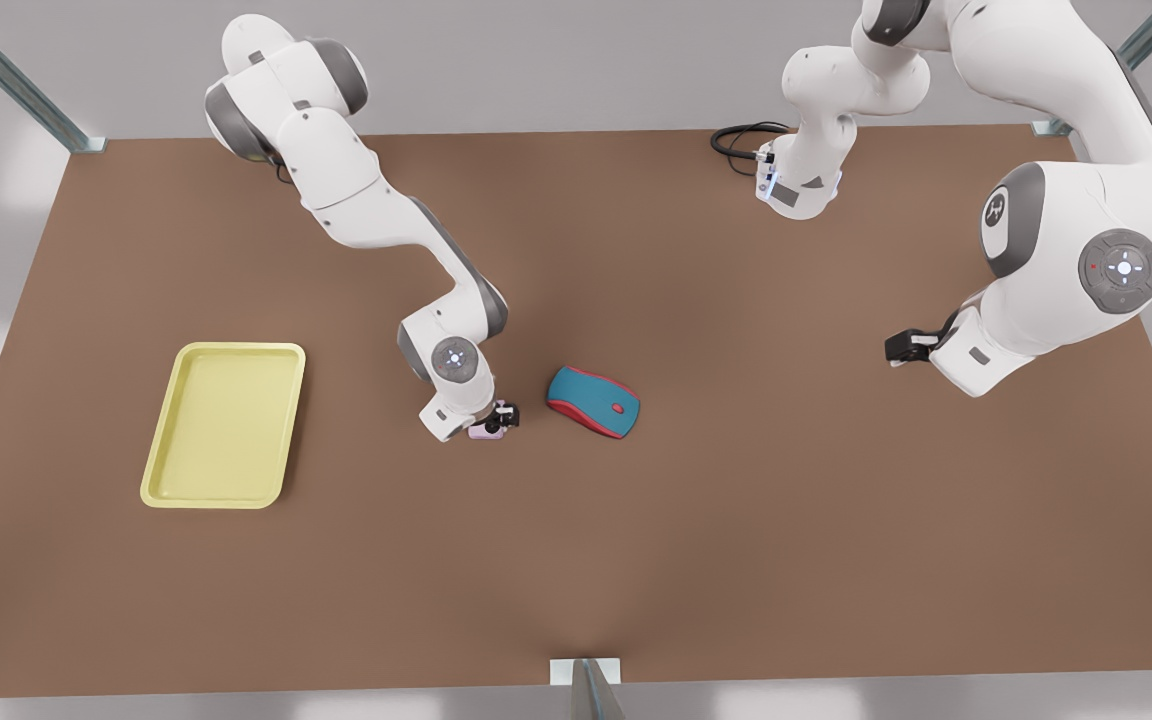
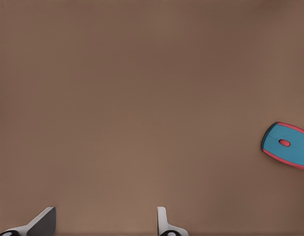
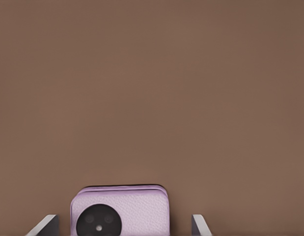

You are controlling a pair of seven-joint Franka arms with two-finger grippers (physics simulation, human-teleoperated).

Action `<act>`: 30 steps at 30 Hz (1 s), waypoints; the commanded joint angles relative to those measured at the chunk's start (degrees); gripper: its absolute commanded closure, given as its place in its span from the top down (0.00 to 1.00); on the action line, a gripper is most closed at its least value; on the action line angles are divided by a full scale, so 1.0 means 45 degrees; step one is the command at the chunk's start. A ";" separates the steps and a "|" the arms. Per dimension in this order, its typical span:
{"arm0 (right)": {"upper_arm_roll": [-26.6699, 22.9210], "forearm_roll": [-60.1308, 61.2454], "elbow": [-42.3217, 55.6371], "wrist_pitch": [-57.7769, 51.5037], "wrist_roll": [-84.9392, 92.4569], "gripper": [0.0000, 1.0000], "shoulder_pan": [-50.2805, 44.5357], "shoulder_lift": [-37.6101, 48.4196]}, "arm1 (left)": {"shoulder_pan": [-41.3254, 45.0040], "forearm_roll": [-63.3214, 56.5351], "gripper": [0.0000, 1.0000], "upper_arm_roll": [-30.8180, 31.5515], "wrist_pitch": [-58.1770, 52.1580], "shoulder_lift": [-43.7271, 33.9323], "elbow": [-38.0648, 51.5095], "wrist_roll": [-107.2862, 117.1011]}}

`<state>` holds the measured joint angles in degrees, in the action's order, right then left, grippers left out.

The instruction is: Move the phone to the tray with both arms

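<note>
So far only the reach is done: my right hand, fingers spread, straddles the leathery lilac phone lying mid-frame on the matte brown table, unlifted, while the smooth yellow rimmed tray waits centre-left and my open left hand idles at right.

Brown table: tray, mouse, phone
</note>
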<state>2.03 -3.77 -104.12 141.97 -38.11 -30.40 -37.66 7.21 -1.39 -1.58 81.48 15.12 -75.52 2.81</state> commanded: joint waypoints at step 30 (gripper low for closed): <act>0.0018 -0.0001 -0.0123 0.0794 -0.0496 0.86 -0.0079 -0.0419 | -0.0079 0.0095 1.00 0.0000 0.0213 0.0116 0.0025 -0.0137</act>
<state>2.11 -3.75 -104.72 145.46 -40.26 -30.77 -39.60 6.86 -0.94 -1.66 82.40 15.79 -75.46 2.32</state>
